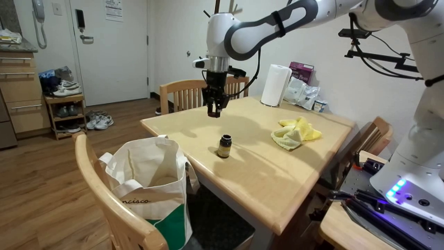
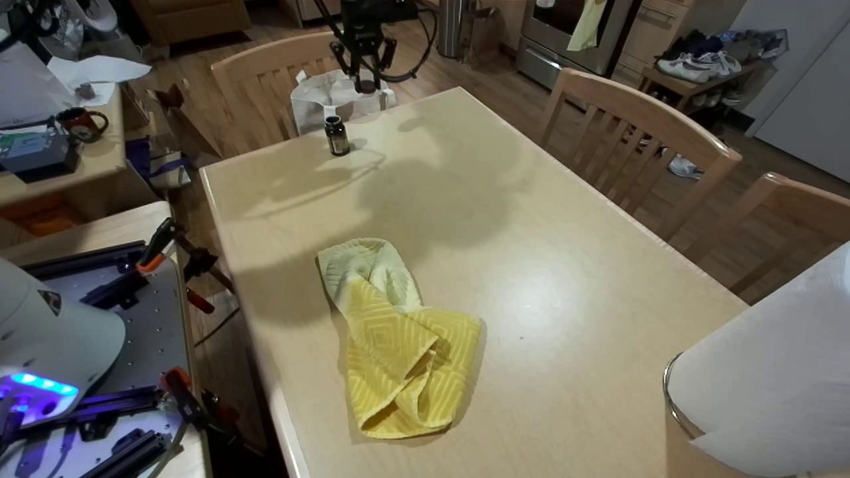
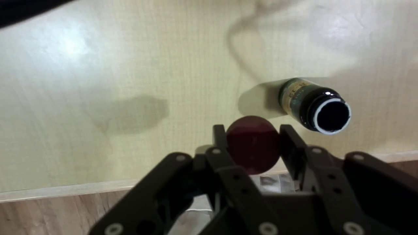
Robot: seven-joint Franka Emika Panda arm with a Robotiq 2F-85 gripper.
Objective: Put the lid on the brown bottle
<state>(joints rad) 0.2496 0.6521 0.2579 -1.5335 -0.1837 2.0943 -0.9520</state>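
The brown bottle (image 1: 225,147) stands upright and uncapped on the table (image 1: 255,172), near the edge by the tote bag. It also shows in an exterior view (image 2: 337,137) and in the wrist view (image 3: 298,101), where its open mouth faces the camera. My gripper (image 1: 214,111) is in the air above the table, higher than the bottle and to one side of it. In the wrist view the gripper (image 3: 250,138) is shut on the dark red round lid (image 3: 253,150), held between the two fingertips. The lid is apart from the bottle, which lies to its upper right there.
A yellow cloth (image 2: 405,352) lies on the table. A white paper roll (image 1: 276,85) stands near the wall, with plastic bags (image 1: 302,93) and a purple box (image 1: 302,72). A tote bag (image 1: 149,166) sits on a chair (image 1: 114,205) at the table edge near the bottle.
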